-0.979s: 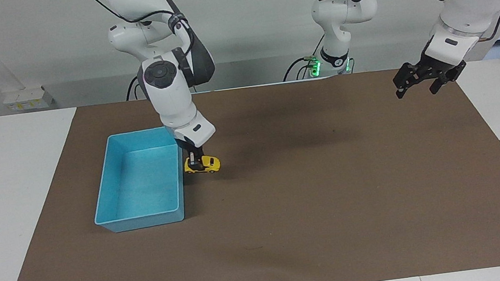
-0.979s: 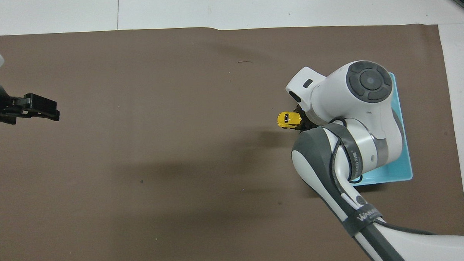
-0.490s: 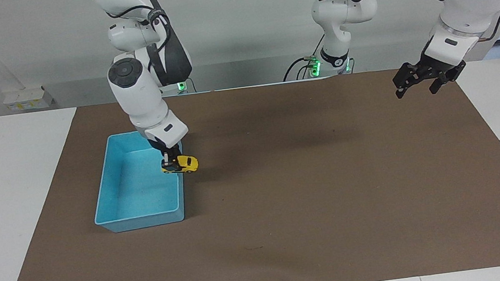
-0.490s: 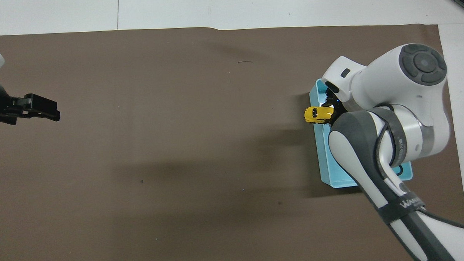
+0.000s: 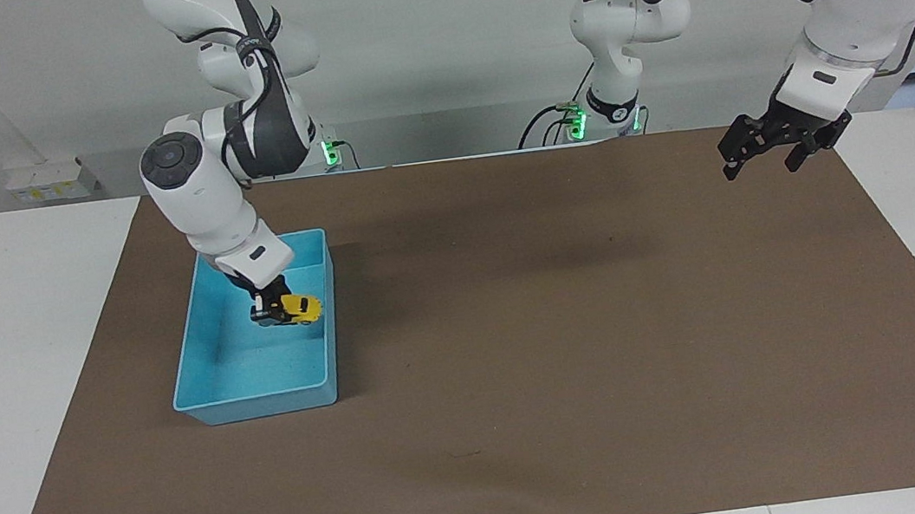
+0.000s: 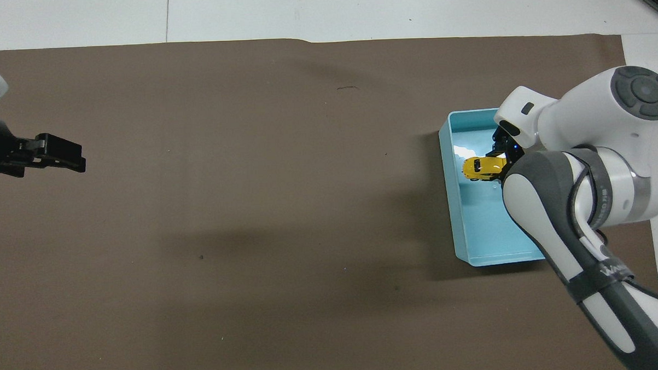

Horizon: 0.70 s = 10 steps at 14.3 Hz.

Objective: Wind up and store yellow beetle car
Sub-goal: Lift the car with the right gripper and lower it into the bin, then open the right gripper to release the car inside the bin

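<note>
The right gripper (image 5: 270, 304) has carried the car (image 5: 295, 309) sideways over the last second: a moment ago it hung over the brown mat (image 5: 524, 371) just beside the bin (image 5: 255, 402), then it was crossing the bin's wall, and now it is over the bin's floor, well above the walls, a little toward the end of the bin farther from the robots. The fingers are clamped on one end of the car, which sticks out level from them; its wheels are still well above the bin floor. So the storing step seems nearly done, and I'd judge that what remains is to lower the car, let go and lift clear without clipping the wall. The left gripper (image 5: 775, 141) waits, raised over the mat at the left arm's end of the table, with its fingers spread apart. As for writing, the only lettering I can spot is a pale word on the grey band of the right arm in the overhead view, cut off and not readable in full; the car and bin show no labels that I can read.
</note>
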Motion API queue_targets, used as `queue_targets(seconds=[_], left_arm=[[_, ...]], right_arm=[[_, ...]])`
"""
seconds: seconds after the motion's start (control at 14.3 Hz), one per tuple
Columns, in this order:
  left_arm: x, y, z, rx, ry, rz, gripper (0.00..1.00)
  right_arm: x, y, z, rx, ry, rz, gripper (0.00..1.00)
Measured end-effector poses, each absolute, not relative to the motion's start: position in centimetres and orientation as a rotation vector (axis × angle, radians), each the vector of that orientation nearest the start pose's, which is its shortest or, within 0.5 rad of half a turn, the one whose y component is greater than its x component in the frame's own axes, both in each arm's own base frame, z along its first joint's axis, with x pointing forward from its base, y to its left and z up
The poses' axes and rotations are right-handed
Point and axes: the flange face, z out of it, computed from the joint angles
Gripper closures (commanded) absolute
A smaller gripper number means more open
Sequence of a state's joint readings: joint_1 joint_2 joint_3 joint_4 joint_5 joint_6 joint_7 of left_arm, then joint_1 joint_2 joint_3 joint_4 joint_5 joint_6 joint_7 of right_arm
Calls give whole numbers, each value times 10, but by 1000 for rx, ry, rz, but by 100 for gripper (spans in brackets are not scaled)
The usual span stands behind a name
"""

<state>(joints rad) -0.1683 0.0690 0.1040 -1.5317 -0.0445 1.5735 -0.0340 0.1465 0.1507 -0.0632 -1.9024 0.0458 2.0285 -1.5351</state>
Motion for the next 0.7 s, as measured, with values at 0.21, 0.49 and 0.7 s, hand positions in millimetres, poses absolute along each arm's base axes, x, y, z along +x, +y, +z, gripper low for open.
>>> queue_targets(seconds=[0.21,0.49,0.7], left_arm=[[574,-44,604,-3177,48,45,0],[574,-44,604,-3177,48,46,0],[574,-45,604,-3177,55,46,0]], right_arm=[[582,33,404,2207,2279,20,100],[577,22,384,2195,2266,44,100],[570,18,359,2177,2266,57,100]])
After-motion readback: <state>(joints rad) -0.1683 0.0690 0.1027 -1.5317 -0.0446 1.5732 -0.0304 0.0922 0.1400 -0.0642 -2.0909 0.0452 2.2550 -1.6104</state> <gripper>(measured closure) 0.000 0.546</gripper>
